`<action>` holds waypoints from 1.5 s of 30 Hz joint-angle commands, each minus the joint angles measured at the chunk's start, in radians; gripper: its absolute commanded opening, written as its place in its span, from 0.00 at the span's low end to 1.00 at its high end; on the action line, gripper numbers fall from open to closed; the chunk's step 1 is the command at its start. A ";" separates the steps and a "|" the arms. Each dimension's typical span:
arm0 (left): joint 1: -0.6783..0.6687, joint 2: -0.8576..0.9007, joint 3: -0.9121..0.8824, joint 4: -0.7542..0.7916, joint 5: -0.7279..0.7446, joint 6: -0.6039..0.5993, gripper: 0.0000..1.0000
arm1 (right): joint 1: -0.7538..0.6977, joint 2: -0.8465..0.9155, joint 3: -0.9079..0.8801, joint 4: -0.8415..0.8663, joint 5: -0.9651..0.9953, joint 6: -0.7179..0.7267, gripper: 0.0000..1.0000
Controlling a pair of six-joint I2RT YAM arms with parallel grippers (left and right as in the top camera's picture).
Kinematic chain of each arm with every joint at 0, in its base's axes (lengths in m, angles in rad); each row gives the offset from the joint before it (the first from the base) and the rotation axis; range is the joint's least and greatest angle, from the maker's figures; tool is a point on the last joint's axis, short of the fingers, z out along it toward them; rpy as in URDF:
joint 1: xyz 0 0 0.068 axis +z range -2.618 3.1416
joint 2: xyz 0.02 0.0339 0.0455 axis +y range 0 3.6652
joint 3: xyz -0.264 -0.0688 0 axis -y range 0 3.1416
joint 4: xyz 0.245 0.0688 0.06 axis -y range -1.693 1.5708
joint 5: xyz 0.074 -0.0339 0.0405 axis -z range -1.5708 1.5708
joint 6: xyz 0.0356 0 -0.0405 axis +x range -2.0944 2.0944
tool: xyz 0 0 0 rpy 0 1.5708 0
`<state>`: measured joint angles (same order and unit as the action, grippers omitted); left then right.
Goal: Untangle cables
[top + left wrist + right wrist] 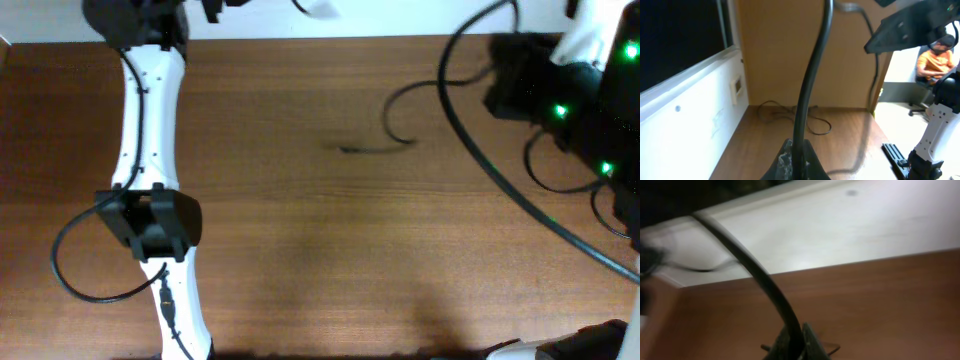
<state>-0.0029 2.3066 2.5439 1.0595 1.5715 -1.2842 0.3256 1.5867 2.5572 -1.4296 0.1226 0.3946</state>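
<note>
**Step, as judged:** holding a cable up in the air. A cable is seen hanging in the air from the right claw, just toward 1 o'clock of the tabletop's middle. There is a short straight run with an open hook curling toward 12 o'clock. In the left wrist view the strands appear to cross in a loose loop, so the untangling is judged not yet finished.

**Left claw** (792, 162): clenched. A black cord (812, 75) is seen rising right at the fingers. Whether it is pinched or merely passes in front cannot be told.

**Right claw** (796, 347): clenched likewise, high over the tabletop. A second black cord (755, 275) arches away toward 10 o'clock. The claw grips it.

**Next move, as judged:** one claw is to be released and brought over the crossing. One strand is to be pinched beside the crossing and drawn clear.

**Surroundings:** the left arm (150, 120) is laid along the 9 o'clock side, and the right arm (560, 90) is folded at 2 o'clock. Heavy arm wiring (470, 148) sweeps from 1 toward 4 o'clock, close to the hook. It could be snagged or mistaken for a cable.
</note>
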 commanded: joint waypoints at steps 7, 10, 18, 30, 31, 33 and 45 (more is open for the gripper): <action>0.068 -0.153 -0.002 -0.003 0.002 -0.060 0.00 | -0.098 0.085 -0.035 0.032 0.129 -0.039 0.04; 0.053 -0.153 -0.017 -0.003 0.001 -0.063 0.00 | -0.100 0.098 -0.035 0.066 0.152 -0.066 0.04; -0.012 -0.153 -0.099 0.002 0.002 -0.046 0.00 | -0.259 0.111 -0.035 0.268 0.212 -0.209 0.04; -0.158 -0.157 -0.233 0.022 0.002 0.066 0.99 | -0.520 0.292 -0.035 0.459 0.196 -0.283 0.04; -0.159 -0.161 -0.232 0.033 0.002 0.066 0.99 | -0.524 0.304 -0.035 0.459 0.196 -0.283 0.04; -0.159 -0.171 -0.232 0.032 0.002 0.052 0.99 | -0.525 0.325 -0.035 0.467 0.195 -0.287 0.04; -0.160 -0.181 -0.233 0.032 0.002 -0.014 0.99 | -0.502 0.446 -0.035 0.705 0.095 -0.309 0.04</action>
<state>-0.1642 2.1578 2.3100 1.0863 1.5711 -1.2778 -0.1902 2.0140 2.5168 -0.7692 0.2512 0.1013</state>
